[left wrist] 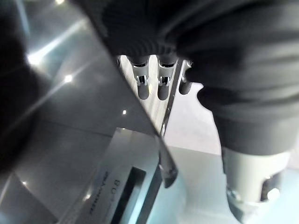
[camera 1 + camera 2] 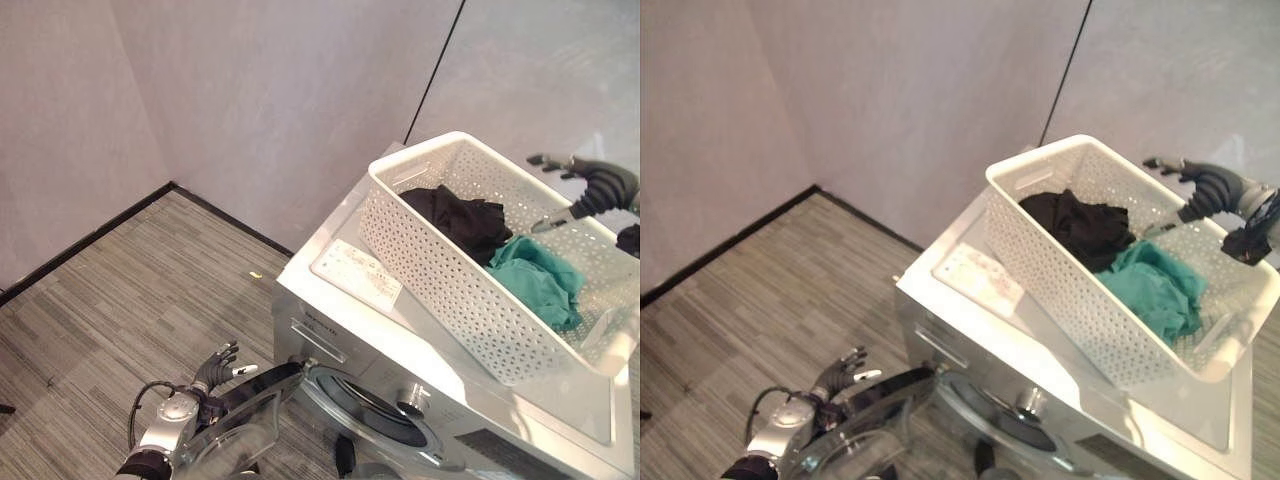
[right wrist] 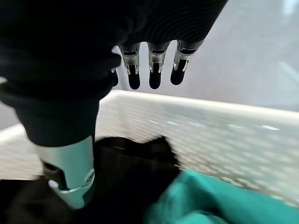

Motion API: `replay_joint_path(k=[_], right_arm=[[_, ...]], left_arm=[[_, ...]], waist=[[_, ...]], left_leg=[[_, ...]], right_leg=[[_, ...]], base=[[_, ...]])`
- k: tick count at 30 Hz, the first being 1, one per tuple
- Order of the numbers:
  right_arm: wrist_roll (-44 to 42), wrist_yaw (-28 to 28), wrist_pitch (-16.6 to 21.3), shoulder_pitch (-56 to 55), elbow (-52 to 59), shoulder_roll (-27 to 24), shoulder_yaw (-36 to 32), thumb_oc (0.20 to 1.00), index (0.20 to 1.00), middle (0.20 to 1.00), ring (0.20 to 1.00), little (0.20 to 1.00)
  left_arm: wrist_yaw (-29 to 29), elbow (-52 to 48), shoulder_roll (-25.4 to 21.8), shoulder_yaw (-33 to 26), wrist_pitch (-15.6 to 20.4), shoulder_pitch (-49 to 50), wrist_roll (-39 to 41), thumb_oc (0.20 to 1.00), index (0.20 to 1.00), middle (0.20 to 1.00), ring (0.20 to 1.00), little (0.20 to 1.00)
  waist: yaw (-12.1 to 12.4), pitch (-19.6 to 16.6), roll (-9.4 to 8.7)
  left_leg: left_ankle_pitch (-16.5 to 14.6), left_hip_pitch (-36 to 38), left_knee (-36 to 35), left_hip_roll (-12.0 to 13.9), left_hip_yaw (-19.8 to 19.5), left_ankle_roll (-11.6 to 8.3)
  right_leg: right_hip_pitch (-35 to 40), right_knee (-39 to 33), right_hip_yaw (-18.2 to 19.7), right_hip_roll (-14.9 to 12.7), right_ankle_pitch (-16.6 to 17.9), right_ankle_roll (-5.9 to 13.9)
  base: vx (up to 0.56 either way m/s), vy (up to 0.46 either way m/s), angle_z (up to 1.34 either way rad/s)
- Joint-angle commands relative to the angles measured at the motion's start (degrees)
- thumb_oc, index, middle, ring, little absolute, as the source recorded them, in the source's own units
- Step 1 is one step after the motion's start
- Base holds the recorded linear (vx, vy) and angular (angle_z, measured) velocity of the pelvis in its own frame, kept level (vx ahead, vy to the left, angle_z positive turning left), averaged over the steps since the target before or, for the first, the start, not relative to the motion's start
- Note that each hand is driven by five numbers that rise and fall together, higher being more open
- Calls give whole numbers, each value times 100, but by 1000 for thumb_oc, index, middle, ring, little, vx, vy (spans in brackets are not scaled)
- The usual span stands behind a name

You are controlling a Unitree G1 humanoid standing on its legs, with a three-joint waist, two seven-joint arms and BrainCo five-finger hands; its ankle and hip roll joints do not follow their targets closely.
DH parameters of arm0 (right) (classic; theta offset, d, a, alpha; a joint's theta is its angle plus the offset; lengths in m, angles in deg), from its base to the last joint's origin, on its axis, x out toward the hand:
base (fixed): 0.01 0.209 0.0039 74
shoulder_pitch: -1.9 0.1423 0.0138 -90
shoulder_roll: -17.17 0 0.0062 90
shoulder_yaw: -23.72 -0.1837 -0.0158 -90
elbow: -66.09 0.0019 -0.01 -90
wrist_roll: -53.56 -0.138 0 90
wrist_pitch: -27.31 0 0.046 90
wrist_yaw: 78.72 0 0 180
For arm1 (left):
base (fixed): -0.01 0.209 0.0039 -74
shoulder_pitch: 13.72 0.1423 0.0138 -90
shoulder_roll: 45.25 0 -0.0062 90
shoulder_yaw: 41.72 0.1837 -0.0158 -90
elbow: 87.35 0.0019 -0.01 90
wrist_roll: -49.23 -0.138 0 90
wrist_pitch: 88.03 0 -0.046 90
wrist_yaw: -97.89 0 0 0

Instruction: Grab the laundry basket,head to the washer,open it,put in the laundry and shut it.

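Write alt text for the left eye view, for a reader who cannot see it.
A white laundry basket holding black clothing and teal clothing sits on top of a washer. The right hand hovers open above the basket; the left hand is at the open washer door.

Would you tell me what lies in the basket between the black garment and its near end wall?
A teal garment lies between the black garment and the white basket end wall, shown in both eye views.
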Motion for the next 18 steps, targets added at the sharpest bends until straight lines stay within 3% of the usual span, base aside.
replay_joint_path(k=[1, 7, 12, 18], right_arm=[[134, -17, 44, 106, -164, -133, -231, 1000, 1000, 1000, 1000, 1000], [359, -142, 21, -519, 11, 56, -543, 1000, 1000, 1000, 1000, 1000], [456, -75, 52, -119, 51, 298, -262, 1000, 1000, 1000, 1000, 1000], [428, 26, 85, 21, 303, 172, -347, 1000, 1000, 1000, 1000, 1000]], left_arm=[[-203, 186, 305, 364, 76, 109, 105, 1000, 1000, 1000, 1000, 1000], [-215, 239, 380, 340, 49, 172, 68, 1000, 1000, 1000, 1000, 1000], [-148, 388, 471, 413, 47, 74, -8, 1000, 1000, 1000, 1000, 1000], [-155, 529, 576, 391, 32, 56, 22, 1000, 1000, 1000, 1000, 1000]], waist=[[44, -143, 11], [72, -104, 32], [98, -87, 14], [78, -163, -42]], left_leg=[[-625, 48, 472, 97, -347, 78], [-549, 64, 325, 169, -396, 31], [-554, 110, 294, 190, -363, 26], [-544, 195, 200, 211, -311, 18]], right_leg=[[-301, 629, 61, -100, -380, 48], [-270, 565, -51, -48, -444, 20], [-221, 486, -44, -26, -435, 6], [-161, 441, -44, -1, -431, 18]], base=[[34, -52, 16], [17, -37, 8], [0, 0, 0], [0, 0, 0]])
